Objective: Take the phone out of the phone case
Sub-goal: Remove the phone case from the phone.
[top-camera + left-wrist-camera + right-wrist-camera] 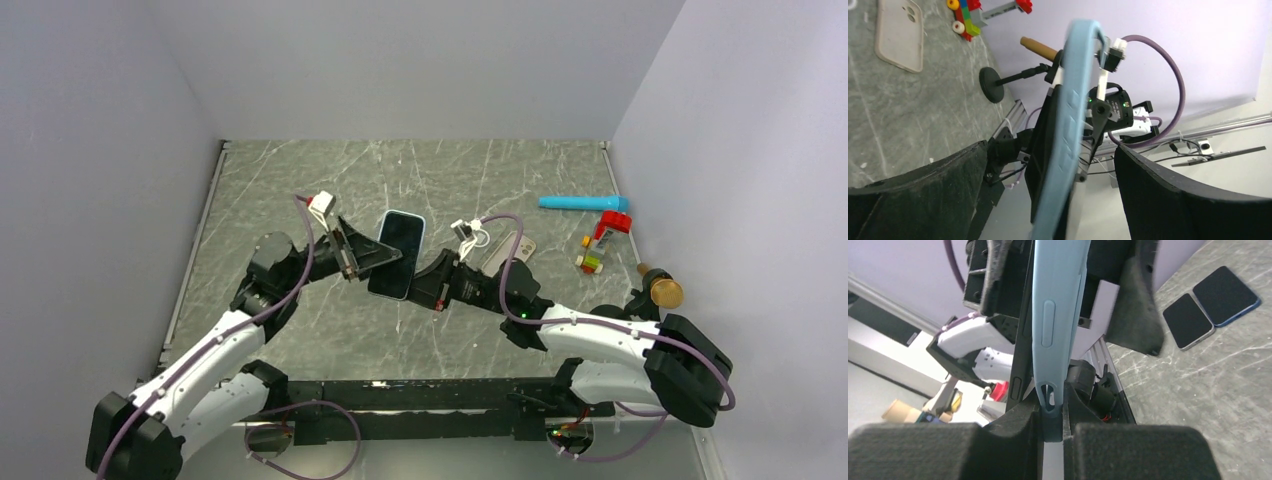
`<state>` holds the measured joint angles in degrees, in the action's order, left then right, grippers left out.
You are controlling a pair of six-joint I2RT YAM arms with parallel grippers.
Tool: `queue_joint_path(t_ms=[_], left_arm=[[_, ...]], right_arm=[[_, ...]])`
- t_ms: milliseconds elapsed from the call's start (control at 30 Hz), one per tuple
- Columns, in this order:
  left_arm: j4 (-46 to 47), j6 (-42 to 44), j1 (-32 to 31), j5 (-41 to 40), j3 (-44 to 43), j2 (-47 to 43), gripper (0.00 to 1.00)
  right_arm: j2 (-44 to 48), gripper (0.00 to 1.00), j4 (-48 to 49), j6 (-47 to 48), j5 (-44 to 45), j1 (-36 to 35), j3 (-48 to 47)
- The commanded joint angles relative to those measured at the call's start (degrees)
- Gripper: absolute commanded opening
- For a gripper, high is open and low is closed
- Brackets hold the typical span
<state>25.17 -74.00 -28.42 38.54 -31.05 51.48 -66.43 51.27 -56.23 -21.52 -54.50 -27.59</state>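
Note:
The phone in its light blue case (398, 253) is held up above the table between both arms, dark screen facing the top camera. My right gripper (427, 280) is shut on the case's lower corner, and the right wrist view shows its pads (1128, 450) pinching the blue rim (1053, 340) at the gripper (1052, 432). A black slab with a side button (1017, 365), seemingly the phone's edge, lies against the case. My left gripper (370, 258) is open. In the left wrist view its fingers (1178, 200) stand wide on either side of the case (1068, 125) without touching it.
A beige empty case (898, 32) lies on the table right of centre. Two dark phones (1208, 307) lie side by side. A cyan tube (580, 203), a toy of coloured bricks (603, 238) and a cork-topped stand (662, 290) sit at the right.

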Motion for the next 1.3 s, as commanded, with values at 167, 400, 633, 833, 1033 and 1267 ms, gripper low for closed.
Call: queue_joint_path(t_ms=[167,400,633,833,1033,1267], left_arm=[[-17.8,11.5,6.0,1.8,-4.3,-10.1,0.99],[-26.9,12.9,6.0,2.9,-5.9,-16.5,0.92],[-9.9,-5.6,6.0,8.0,0.9,-17.2,0.82],[-9.0,-7.1,5.5,7.8,1.2,-17.0,0.83],[-3.4,-12.1,5.1,7.8,5.0,-16.2,0.77],[-4.5,-11.3,5.0,7.3,5.0,-15.8,0.76]], right_arm=[[1.1,0.0,10.6,-5.6,-0.1,4.3,2.0],[0.7,0.0,12.2,-6.2,-2.0,6.8,1.9],[-0.6,0.0,15.2,-6.5,-3.1,7.6,2.2],[-2.0,0.0,17.2,-7.0,-3.8,7.7,2.2],[-3.1,0.0,18.1,-7.2,-4.2,7.7,2.0],[-3.7,0.0,18.4,-7.2,-4.4,7.7,1.4]])
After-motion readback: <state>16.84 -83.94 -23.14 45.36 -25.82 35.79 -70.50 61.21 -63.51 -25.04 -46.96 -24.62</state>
